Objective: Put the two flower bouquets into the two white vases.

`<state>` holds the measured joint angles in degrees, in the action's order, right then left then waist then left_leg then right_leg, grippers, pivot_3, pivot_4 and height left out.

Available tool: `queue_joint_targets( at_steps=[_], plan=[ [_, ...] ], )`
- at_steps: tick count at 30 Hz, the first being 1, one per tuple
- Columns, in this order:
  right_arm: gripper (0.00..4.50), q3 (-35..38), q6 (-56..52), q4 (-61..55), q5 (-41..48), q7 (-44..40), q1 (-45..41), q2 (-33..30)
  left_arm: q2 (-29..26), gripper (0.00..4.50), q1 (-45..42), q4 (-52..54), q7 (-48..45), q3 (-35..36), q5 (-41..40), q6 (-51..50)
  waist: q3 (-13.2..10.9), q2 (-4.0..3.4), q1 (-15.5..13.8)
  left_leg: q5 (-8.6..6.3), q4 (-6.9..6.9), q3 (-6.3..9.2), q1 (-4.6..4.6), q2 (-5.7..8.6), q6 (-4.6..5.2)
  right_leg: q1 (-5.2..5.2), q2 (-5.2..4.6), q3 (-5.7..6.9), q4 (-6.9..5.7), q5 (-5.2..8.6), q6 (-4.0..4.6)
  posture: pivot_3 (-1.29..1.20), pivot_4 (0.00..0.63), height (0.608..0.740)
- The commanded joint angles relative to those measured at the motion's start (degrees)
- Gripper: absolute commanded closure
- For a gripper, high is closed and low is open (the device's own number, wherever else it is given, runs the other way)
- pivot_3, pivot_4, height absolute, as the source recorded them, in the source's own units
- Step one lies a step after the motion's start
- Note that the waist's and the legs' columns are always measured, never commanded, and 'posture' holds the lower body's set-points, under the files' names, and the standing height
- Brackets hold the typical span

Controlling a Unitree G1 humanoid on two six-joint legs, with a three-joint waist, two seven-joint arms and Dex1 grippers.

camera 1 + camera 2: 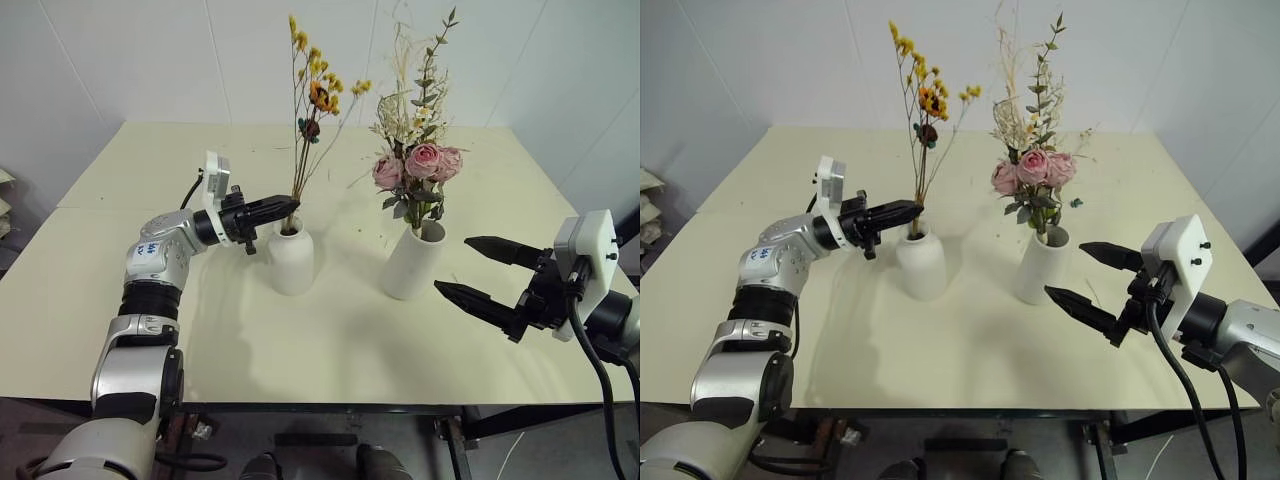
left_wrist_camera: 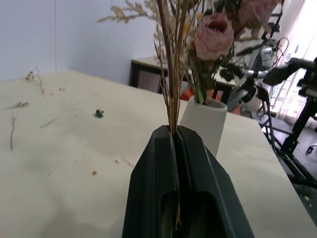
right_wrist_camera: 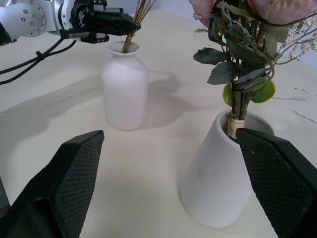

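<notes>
The thin bouquet (image 1: 312, 90) of yellow-orange dried flowers stands upright with its brown stems in the mouth of the short rounded white vase (image 1: 290, 260). My left gripper (image 1: 290, 206) is shut on those stems (image 2: 171, 74) just above the vase's neck. Pink roses, leaves and pale grasses make up the large bouquet (image 1: 420, 160), which stands in the taller white vase (image 1: 413, 262) to the right. My right gripper (image 1: 455, 265) is open, nothing between its fingers, close beside that vase on its right and apart from it.
Both vases stand mid-table on the cream table (image 1: 300, 395). Loose twig scraps (image 2: 12, 131) and a small green bit (image 2: 99, 113) lie on its surface beyond the vases. A white wall rises behind the table's far edge.
</notes>
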<state>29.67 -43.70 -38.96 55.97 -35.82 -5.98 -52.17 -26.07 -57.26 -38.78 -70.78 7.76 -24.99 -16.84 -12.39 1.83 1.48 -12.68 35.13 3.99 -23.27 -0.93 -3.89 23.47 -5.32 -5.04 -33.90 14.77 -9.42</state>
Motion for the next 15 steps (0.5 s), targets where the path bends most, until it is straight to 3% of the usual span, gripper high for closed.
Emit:
queue_joint_targets(
  at_steps=[1, 13, 15],
  plan=[
    [0.0, 1.17, 1.44, -1.38, 0.41, 0.3, -0.01, 0.05, -1.38, 3.76, -0.07, 2.87, -0.38, -0.17, 0.41, 0.21, 0.0, 0.0, -0.01, 0.0, 0.0, 0.0, 0.0, 0.0, 0.0, 0.0, 0.0, 0.0, 0.0, 0.0, 0.0, 0.0, 0.15, 0.74],
    [0.0, 1.04, 1.81, -0.63, -0.07, -0.35, -0.4, -0.3, -5.04, 0.02, 0.98, 8.41, -0.33, -1.06, 0.77, -3.62, 0.0, 0.0, 0.13, 0.0, -0.01, 0.0, 0.01, 0.0, 0.0, 0.0, 0.0, 0.0, -0.01, 0.01, 0.01, 0.0, 0.15, 0.74],
    [0.0, 1.12, 1.91, -0.43, -0.19, -0.54, -0.34, -0.46, -6.27, 0.01, 0.95, 9.43, -0.69, -1.13, 0.69, -3.94, 0.0, 0.0, 0.11, 0.0, -0.02, 0.0, 0.01, -0.01, 0.0, 0.01, 0.01, 0.0, -0.01, 0.01, 0.02, 0.0, 0.15, 0.74]
  ],
)
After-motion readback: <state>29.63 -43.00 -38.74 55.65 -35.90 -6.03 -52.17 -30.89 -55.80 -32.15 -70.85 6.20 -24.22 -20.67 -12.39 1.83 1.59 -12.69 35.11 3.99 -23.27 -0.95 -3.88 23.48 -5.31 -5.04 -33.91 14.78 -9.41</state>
